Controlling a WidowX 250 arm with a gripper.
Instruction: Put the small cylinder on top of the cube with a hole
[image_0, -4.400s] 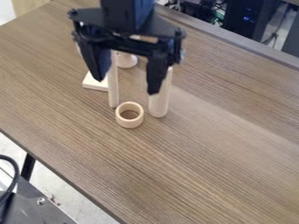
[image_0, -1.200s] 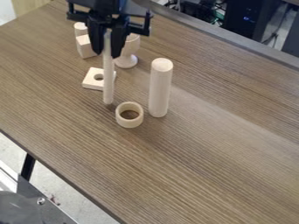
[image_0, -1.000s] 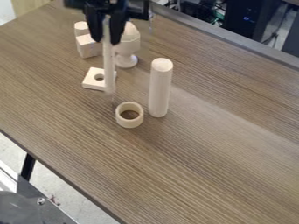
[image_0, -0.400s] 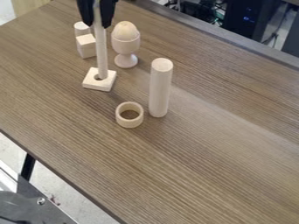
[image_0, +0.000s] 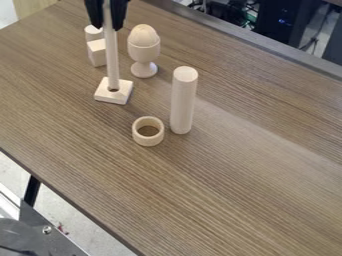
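Hanging between fingers (image_0: 119, 14), seemingly: small cylinder (image_0: 111, 55).

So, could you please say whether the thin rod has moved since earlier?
Yes, the thin rod has moved up-left in view, from beside the ring to the holed block.

The ring (image_0: 148, 141) is near, the post (image_0: 183, 100) just right of it. Farther left, the stick (image_0: 112, 60) is at the hole in the square (image_0: 120, 97). Beyond are the block (image_0: 98, 54), a peg (image_0: 94, 34) behind it, and, right, an egg (image_0: 143, 35) in a cup (image_0: 143, 52).
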